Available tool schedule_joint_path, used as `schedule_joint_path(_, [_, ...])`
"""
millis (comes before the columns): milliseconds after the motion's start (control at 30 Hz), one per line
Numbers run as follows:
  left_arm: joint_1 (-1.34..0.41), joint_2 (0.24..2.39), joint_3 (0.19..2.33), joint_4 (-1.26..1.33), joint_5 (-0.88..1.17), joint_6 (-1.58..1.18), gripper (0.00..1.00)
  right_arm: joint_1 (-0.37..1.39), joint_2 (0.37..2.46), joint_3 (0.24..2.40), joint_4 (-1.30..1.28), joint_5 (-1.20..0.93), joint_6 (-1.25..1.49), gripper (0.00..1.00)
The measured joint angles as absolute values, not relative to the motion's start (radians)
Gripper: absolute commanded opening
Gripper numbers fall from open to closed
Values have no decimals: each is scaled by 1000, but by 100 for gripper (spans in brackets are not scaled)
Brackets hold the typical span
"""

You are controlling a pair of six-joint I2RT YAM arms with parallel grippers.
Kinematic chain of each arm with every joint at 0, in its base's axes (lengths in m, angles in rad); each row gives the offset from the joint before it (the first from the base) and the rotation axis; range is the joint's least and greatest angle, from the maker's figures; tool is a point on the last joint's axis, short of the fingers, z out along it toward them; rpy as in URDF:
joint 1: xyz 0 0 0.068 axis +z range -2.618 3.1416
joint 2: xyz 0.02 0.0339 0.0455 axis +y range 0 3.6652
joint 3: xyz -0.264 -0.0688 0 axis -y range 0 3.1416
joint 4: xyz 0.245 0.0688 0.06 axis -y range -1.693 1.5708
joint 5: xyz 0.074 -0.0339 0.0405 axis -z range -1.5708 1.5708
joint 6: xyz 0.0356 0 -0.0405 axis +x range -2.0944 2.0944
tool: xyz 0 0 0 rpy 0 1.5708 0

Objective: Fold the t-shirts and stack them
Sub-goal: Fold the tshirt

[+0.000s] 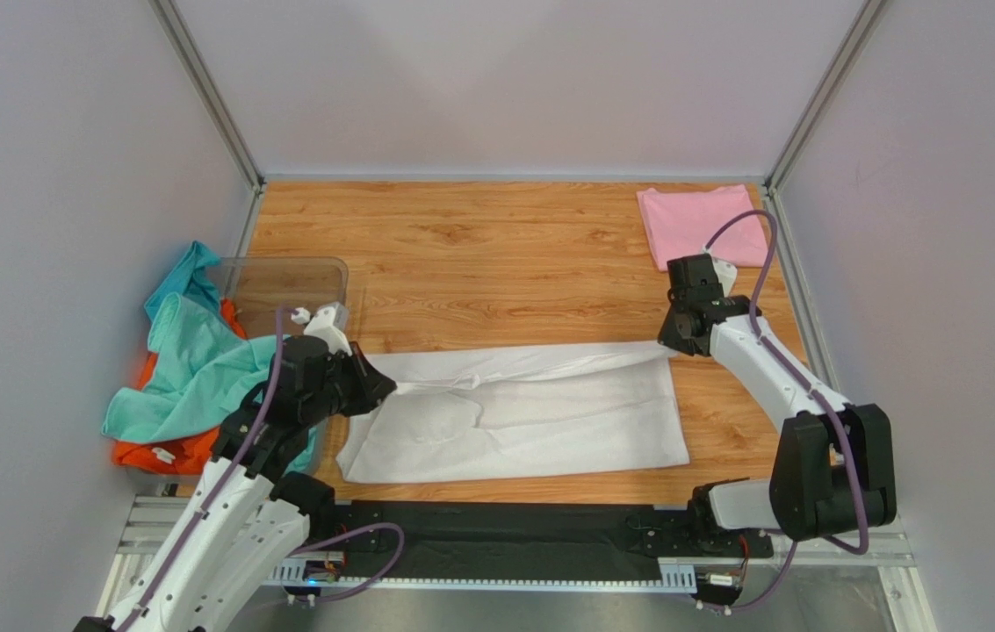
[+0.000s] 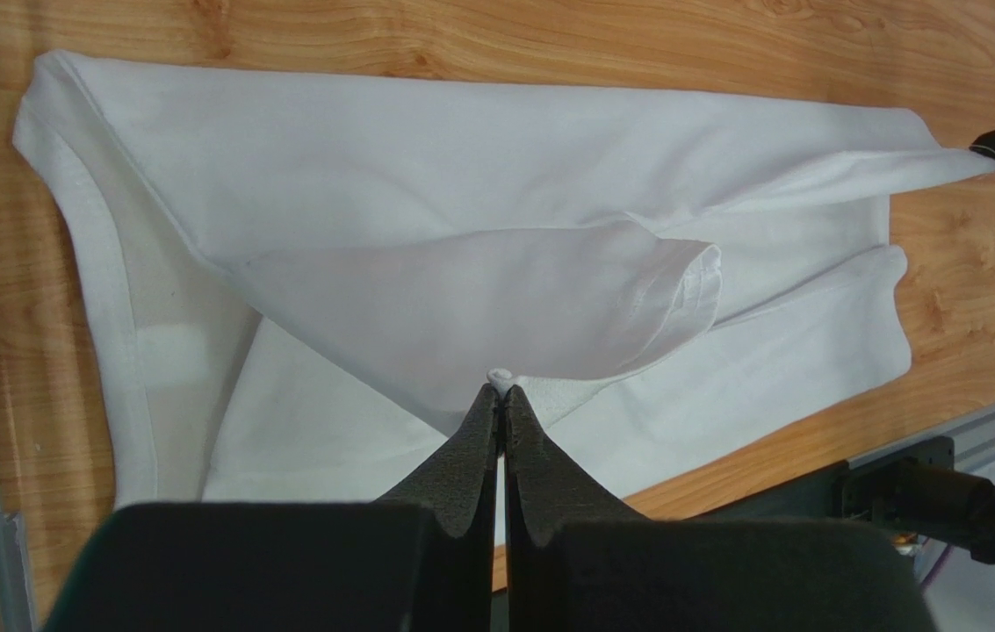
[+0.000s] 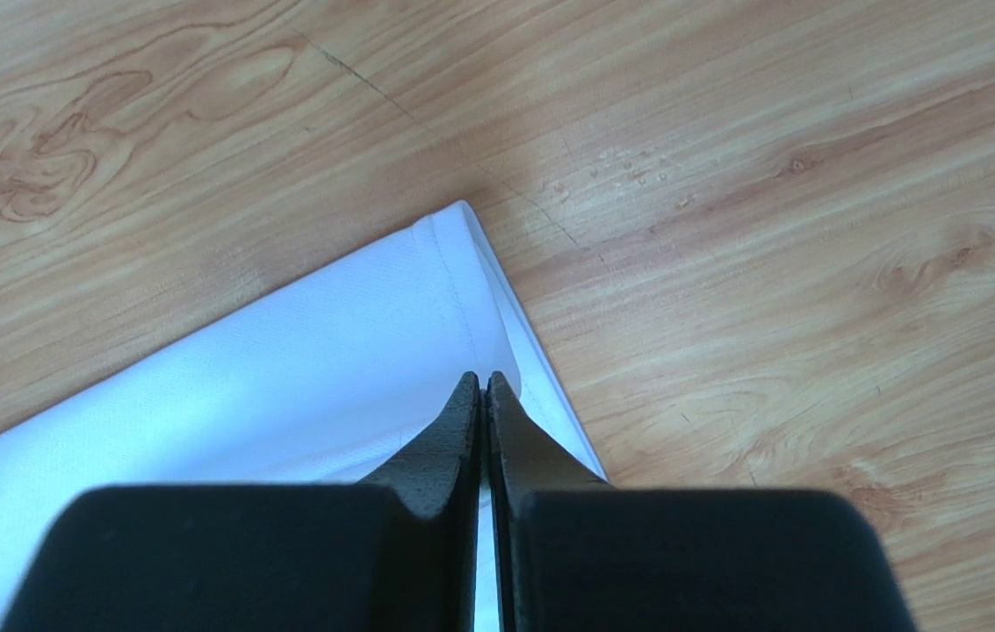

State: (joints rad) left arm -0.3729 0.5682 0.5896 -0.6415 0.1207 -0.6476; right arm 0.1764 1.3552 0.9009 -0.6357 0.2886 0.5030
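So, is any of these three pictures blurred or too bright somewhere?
Top external: even, soft light, all sharp; the white t-shirt is bright, yet its folds show. Left wrist: cloth sharp, the left gripper is dark and soft near the lens. Right wrist: table grain crisp, the shirt looks bluish and nearly washed out beside the right gripper.

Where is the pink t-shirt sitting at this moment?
In the top view, the pink t-shirt lies folded at the far right corner of the table, just beyond the right gripper and apart from the white t-shirt.
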Motion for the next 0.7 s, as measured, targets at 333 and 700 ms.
schedule_joint_path(333, [-373, 481, 479, -687, 152, -709, 1, 177, 1296, 812, -631, 269, 503, 0])
schedule_joint_path(700, [-373, 430, 438, -750, 166, -817, 57, 178, 1294, 722, -628, 252, 516, 31])
